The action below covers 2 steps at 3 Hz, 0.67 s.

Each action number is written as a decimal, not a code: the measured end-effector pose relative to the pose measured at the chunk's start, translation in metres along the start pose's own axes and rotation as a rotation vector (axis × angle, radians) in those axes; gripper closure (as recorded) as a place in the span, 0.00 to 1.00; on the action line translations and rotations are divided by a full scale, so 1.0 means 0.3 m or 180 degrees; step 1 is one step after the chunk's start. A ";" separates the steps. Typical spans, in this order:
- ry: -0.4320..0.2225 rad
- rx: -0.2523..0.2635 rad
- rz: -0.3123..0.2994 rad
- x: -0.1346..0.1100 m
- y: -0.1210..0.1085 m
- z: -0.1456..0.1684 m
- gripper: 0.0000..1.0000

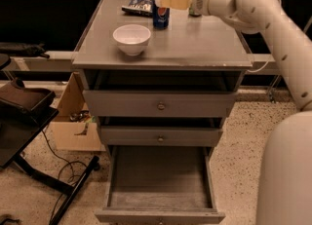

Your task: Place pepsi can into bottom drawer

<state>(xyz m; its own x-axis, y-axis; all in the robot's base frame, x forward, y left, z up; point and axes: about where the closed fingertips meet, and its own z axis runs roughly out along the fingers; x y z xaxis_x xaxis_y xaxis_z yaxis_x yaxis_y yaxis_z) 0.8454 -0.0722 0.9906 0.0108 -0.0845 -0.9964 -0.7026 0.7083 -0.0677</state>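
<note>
The pepsi can (pixel 160 17) stands upright at the back of the grey cabinet top (pixel 195 44), dark blue with its round logo facing me. My gripper (pixel 165 0) reaches in from the right and sits right over the can's top, hiding the rim. The bottom drawer (pixel 160 180) is pulled out and open, and its grey wooden floor is bare. The two shallower drawers above it are nearly closed.
A white bowl (pixel 131 39) stands front left of the can. A dark chip bag (pixel 139 2) lies behind it. A green can (pixel 195 9) is mostly hidden behind my arm. A cardboard box (pixel 73 121), a black stand (pixel 24 107) and cables are at left.
</note>
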 end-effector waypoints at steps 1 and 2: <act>0.0046 0.0040 0.0078 0.012 0.028 0.121 0.00; 0.0123 0.0185 0.0181 0.070 0.012 0.224 0.00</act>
<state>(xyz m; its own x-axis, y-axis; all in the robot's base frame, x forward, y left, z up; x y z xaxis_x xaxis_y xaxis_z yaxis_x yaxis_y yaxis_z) 0.8910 -0.0243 0.9658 -0.0561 -0.0691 -0.9960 -0.6589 0.7521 -0.0150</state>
